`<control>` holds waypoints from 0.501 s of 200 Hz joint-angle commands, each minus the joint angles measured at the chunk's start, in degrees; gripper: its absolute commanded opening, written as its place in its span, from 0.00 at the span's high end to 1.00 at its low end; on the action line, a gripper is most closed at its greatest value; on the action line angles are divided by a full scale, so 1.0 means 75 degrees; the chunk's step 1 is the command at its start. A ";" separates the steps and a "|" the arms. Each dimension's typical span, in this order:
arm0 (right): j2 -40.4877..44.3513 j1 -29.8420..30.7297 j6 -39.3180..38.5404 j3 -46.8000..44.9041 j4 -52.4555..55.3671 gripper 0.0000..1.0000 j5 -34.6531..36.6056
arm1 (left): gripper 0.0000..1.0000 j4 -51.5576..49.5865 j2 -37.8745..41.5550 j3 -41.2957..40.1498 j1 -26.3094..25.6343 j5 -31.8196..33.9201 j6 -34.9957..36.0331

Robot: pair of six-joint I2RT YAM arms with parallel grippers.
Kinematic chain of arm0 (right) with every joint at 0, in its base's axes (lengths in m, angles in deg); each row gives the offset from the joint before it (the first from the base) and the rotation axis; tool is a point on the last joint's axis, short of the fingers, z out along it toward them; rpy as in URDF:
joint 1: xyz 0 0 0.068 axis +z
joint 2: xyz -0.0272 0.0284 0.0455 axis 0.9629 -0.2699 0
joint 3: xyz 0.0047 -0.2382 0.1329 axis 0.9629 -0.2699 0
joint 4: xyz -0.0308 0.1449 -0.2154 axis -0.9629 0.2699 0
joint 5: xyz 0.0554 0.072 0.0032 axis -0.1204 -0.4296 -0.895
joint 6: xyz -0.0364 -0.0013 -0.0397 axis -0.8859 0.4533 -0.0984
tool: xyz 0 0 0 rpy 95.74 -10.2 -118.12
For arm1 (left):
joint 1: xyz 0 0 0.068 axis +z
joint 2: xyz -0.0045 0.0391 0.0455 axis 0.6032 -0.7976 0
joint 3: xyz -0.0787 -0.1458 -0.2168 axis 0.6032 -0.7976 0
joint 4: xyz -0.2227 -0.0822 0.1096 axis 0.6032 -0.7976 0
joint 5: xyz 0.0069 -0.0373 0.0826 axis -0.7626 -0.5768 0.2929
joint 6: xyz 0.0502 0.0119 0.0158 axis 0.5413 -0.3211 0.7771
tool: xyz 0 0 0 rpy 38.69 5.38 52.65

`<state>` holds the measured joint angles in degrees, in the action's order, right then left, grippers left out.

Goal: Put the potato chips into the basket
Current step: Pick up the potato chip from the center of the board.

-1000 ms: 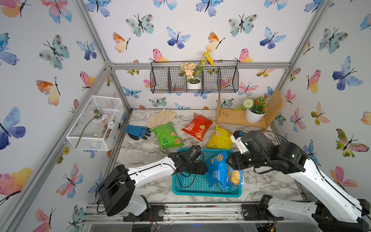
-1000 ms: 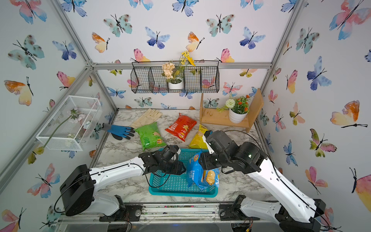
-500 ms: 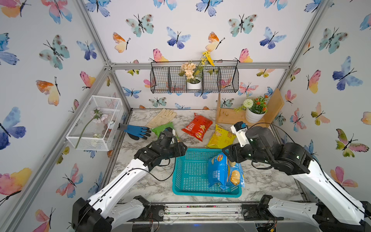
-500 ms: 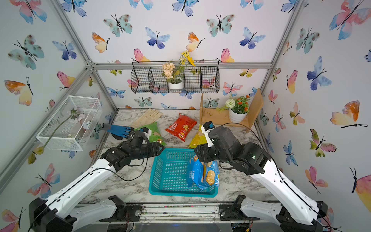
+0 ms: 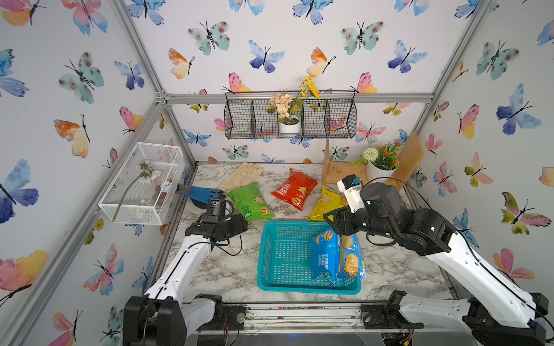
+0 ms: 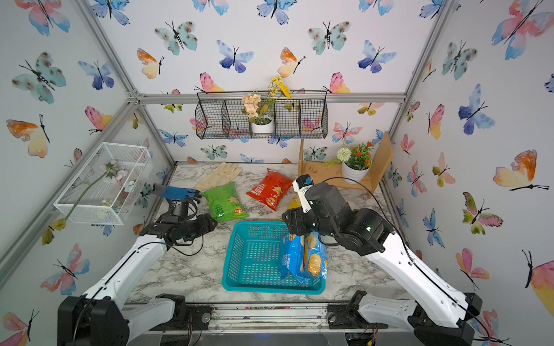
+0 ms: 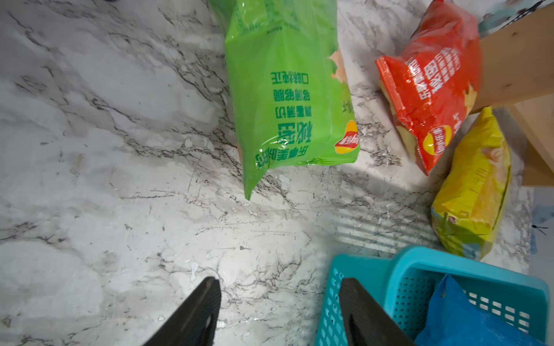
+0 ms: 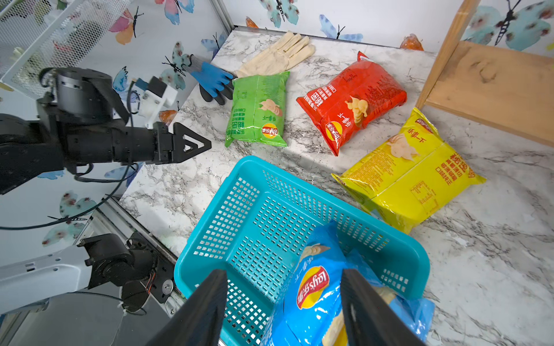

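The teal basket (image 5: 281, 257) sits at the table's front middle. Two blue potato chips bags (image 5: 334, 257) stand leaning in its right end. A green bag (image 5: 250, 202), a red bag (image 5: 295, 188) and a yellow bag (image 5: 325, 202) lie on the marble behind it. My left gripper (image 7: 278, 287) is open and empty, low over the marble by the basket's (image 7: 359, 269) far left corner, pointing toward the green bag (image 7: 287, 90). My right gripper (image 8: 283, 281) hangs open above the light blue bag (image 8: 311, 293), not closed on it.
A blue glove (image 5: 201, 191) and a beige glove (image 5: 242, 176) lie at the back left. A wooden shelf with a potted plant (image 5: 380, 167) fills the back right corner. A white mesh box (image 5: 141, 182) juts from the left wall, and a black wire basket (image 5: 290, 119) hangs on the back wall.
My left gripper has pulled out of the basket to the left and back, toward the green bag. The right gripper has lifted off the blue bags, which stay in the basket. Both have opened wider.
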<state>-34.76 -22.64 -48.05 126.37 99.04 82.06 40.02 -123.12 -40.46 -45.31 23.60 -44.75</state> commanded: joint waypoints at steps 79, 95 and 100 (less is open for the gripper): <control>0.0239 -0.0027 -0.0033 0.0049 -0.0090 0.35 -0.0188 | 0.41 0.1122 -0.1824 0.0353 0.0121 0.0226 0.0438; 0.0225 -0.0026 -0.0047 0.0051 -0.0075 0.34 -0.0183 | 0.42 0.1254 -0.1957 0.0341 0.0112 0.0242 0.0467; 0.0228 -0.0026 -0.0045 0.0061 -0.0063 0.35 -0.0176 | 0.42 0.1277 -0.2018 0.0358 0.0117 0.0265 0.0464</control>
<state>-33.69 -22.64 -48.03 126.37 99.02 81.71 47.10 -136.74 -37.96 -44.70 24.00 -42.24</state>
